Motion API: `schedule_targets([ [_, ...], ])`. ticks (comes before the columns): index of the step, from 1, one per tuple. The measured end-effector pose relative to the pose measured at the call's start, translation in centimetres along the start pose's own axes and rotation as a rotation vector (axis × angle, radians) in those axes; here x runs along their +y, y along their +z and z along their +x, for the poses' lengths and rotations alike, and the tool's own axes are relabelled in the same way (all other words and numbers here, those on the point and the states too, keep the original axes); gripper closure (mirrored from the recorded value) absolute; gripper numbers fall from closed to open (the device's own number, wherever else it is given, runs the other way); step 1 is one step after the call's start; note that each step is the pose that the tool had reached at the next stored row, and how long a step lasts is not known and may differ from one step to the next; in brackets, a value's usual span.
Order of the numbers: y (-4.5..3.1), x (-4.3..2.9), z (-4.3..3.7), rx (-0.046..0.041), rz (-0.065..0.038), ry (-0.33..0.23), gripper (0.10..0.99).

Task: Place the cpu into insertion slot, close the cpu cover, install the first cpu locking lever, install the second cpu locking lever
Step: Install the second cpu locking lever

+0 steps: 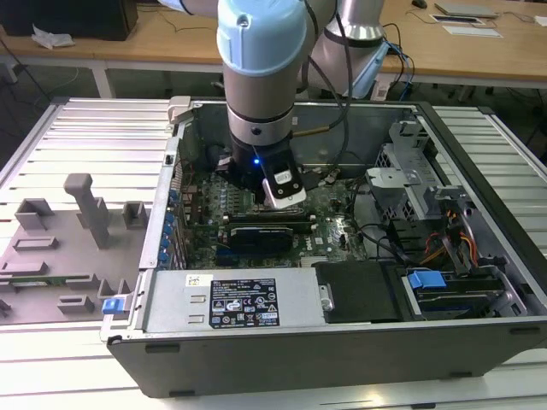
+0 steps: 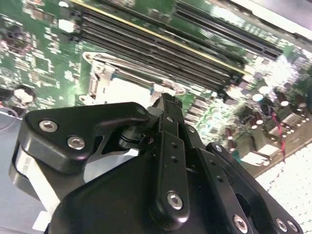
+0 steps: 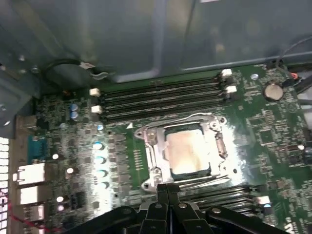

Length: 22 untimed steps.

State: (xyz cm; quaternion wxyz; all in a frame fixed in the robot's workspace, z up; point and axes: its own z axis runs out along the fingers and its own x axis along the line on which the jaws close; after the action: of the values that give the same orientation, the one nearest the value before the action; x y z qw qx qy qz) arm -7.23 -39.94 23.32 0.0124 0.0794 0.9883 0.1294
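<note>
We see an open computer case (image 1: 342, 342) lying on a ribbed metal desk (image 1: 85, 137), with wooden benches (image 1: 154, 43) across the far side of the room. On the exterior view's left of the case sits a grey fixture tray (image 1: 60, 256). The arm's gripper (image 3: 168, 192) hangs low over the green motherboard (image 3: 273, 126), its fingers (image 3: 168, 204) pressed together on nothing. Just beyond the tips, the cpu (image 3: 187, 152) lies flat in the insertion slot (image 3: 151, 161), pale top up, with the cpu cover (image 3: 219, 146) closed around it. The chip is square, its edges parallel to the long black memory slots (image 3: 161, 100) beside it.
</note>
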Motion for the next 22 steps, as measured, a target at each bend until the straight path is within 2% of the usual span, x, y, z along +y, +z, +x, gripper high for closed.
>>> schedule_targets([
  [3,0.06,0.21,-1.33,0.002,0.0,0.001,0.98],
  [4,0.09,0.29,-1.55,0.0024,0.001,0.001,0.98],
  [6,0.17,0.6,-1.66,0.0023,0.004,0.001,0.98],
  [10,0.56,2.06,-1.64,0.0006,0.015,0.0,0.98],
  [11,0.7,2.6,-1.6,-0.0002,0.02,0.0,0.98],
  [13,0.92,3.53,-1.52,-0.0027,0.042,-0.001,0.98],
  [17,0.4,3.78,-1.52,-0.0052,0.058,-0.002,0.98],
  [22,0.39,3.79,-1.51,-0.0054,0.059,-0.001,0.98],
])
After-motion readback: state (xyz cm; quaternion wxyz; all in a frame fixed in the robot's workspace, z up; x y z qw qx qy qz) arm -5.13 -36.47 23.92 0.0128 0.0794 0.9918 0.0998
